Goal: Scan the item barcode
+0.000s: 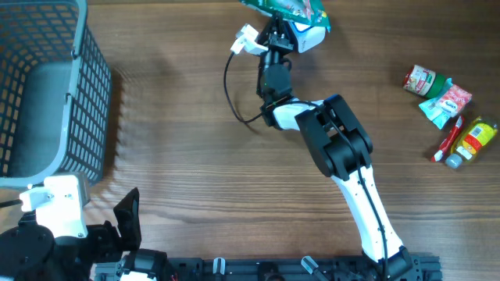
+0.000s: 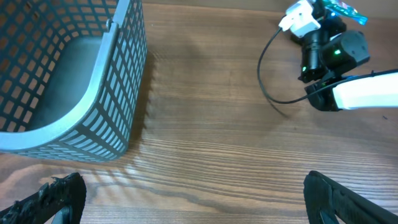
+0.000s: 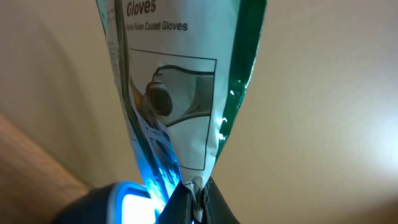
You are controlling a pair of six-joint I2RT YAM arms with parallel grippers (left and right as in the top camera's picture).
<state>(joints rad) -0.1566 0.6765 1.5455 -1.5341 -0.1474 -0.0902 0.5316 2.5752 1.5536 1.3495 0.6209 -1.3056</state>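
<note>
Clamped tight, the right end effector (image 3: pixel 194 194) pinches the bottom edge of a thin glove packet (image 3: pixel 180 93), its two dark fingers pressed together on the crimped seam. The packet is held up off the worktop (image 1: pixel 195 156) at the far edge, about the middle of its width. Its face is white with a green strip down one side, and it reads "Gloves" in large letters, with "Foam Coated Gloves" in smaller print beneath. Under that sits a boxed line drawing that I cannot make out. Blue light washes over the packet's lower corner from a glowing device (image 3: pixel 127 200) just beside the fingers; I cannot tell whether it touches the packet.

Well apart, at the near left corner, the left end effector (image 2: pixel 193 190) hangs with its jaws spread wide and nothing between them. A grey mesh basket (image 1: pixel 86 94) stands just beyond it on the left. Over on the right lie a red and white tub (image 1: pixel 426 80), a teal and pink packet (image 1: pixel 445 101), a red tube (image 1: pixel 449 140) and a yellow bottle (image 1: pixel 475 139), bunched together.
</note>
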